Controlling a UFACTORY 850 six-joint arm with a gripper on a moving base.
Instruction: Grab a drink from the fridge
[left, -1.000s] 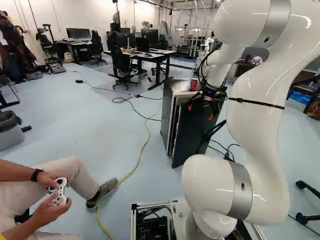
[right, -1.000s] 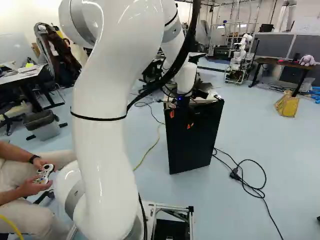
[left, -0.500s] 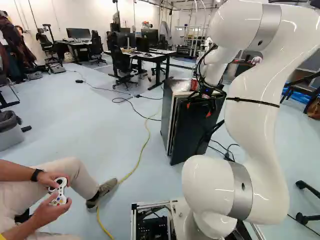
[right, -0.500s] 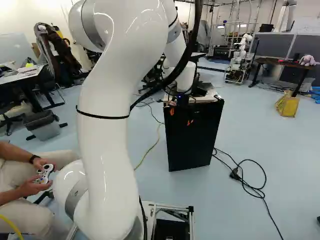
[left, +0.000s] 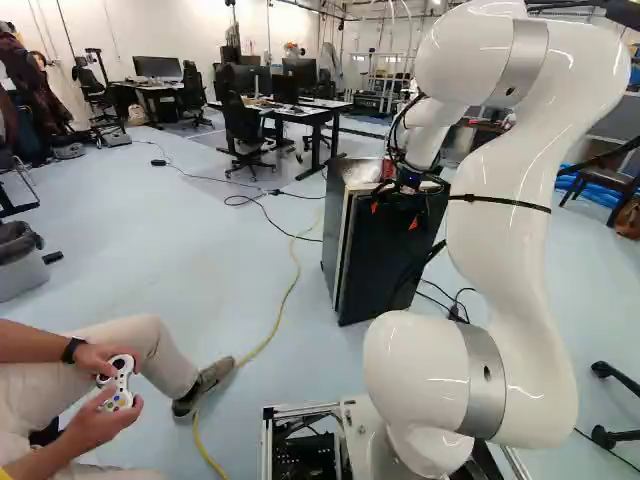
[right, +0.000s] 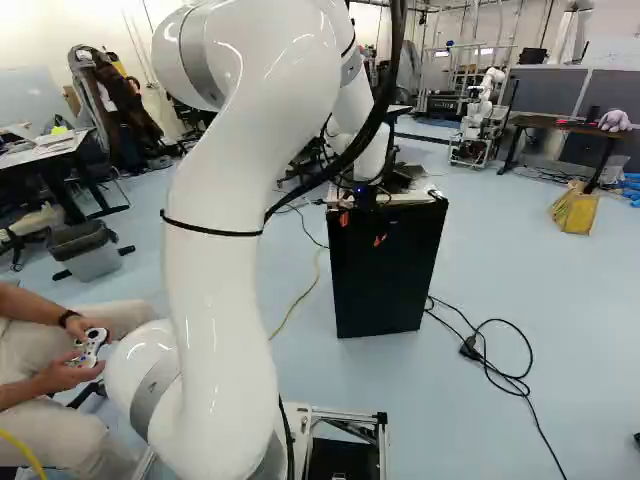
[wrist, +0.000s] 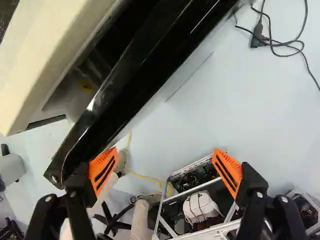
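My gripper (left: 394, 214) is at the upper front of the small dark fridge (left: 334, 215), by its black door (left: 384, 262). The wrist view shows the gripper (wrist: 165, 161) open, its orange-padded fingers wide apart with nothing held between them. One finger overlaps the end of the door (wrist: 132, 75) there; whether it touches cannot be told. A narrow gap runs between the door and the fridge's pale-topped body (wrist: 37, 60), so the door stands slightly ajar. Only a little of the interior shows, with no drink recognisable in it. A red can-like object (left: 388, 168) is on top of the fridge.
A seated person's hands hold a controller (left: 120, 382) at the left of the left base view. Black cables (right: 490, 350) lie on the floor right of the fridge, a yellow cable (left: 289, 290) left of it. Another robot (right: 482, 115) and desks (left: 310, 112) are farther back.
The fridge door has swung closer to the fridge body, narrowing the gap. My arm has moved with it, the gripper shifting slightly leftward in the left base view. The base has not moved.
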